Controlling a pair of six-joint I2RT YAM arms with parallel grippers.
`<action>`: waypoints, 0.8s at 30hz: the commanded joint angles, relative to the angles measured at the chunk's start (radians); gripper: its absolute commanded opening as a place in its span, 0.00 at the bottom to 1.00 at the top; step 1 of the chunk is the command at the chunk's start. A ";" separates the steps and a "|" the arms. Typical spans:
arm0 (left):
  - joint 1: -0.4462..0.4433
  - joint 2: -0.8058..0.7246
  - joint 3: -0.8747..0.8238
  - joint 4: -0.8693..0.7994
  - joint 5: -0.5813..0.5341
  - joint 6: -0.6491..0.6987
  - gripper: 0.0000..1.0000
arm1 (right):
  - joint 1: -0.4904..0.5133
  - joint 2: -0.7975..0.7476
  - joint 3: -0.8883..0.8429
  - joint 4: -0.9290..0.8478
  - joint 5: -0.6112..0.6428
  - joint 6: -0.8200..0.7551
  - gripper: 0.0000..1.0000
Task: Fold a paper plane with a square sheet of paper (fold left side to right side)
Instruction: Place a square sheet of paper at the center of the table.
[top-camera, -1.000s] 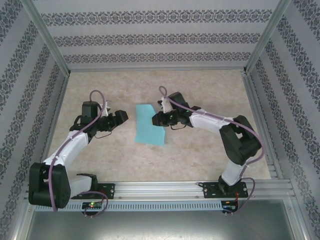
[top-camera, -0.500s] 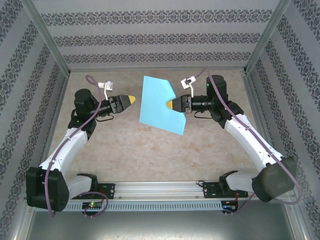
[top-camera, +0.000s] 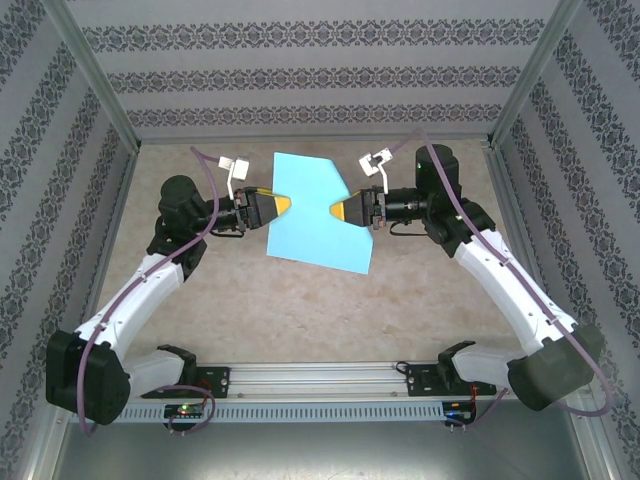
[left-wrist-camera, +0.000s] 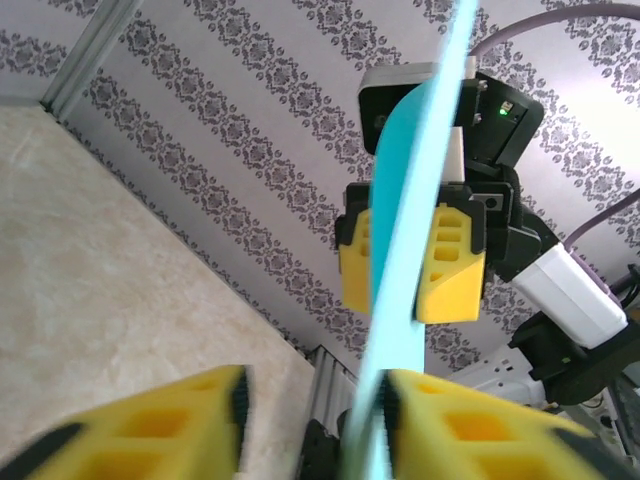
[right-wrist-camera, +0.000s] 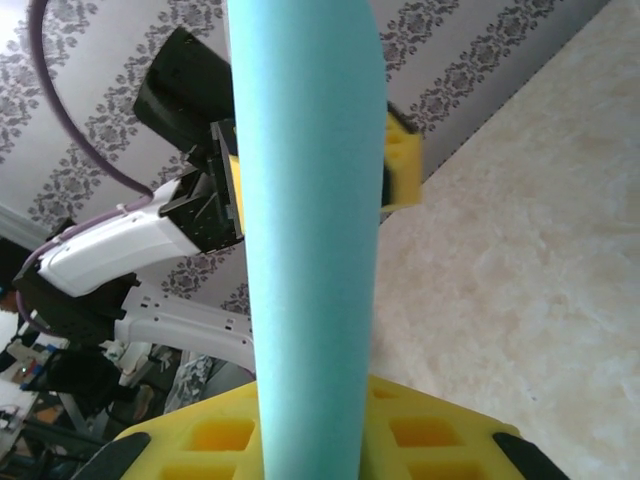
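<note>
Sheet held aloft between two arms. We see the square sheet of paper (top-camera: 315, 215) held roughly flat in the upper centre of the overhead frame, lifted off the table (top-camera: 300, 320). The right gripper (top-camera: 340, 208) pinches its right edge. The left gripper (top-camera: 281, 207) straddles its left edge, jaws partly apart, with the paper lying against one finger (left-wrist-camera: 480, 425) only. We judge the hazard to be uneven closing: it could shove the limp sheet sideways, crumple it, or pull it from its single firm grip.
</note>
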 joint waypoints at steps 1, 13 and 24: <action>-0.015 -0.022 0.035 -0.059 -0.012 0.061 0.14 | -0.022 0.003 0.012 -0.036 0.062 -0.026 0.28; -0.023 0.096 -0.166 -0.229 -0.301 0.107 0.00 | -0.161 -0.020 -0.138 -0.192 0.497 -0.081 0.78; -0.024 0.545 -0.168 -0.199 -0.358 0.162 0.00 | -0.115 0.116 -0.340 0.056 0.542 0.082 0.37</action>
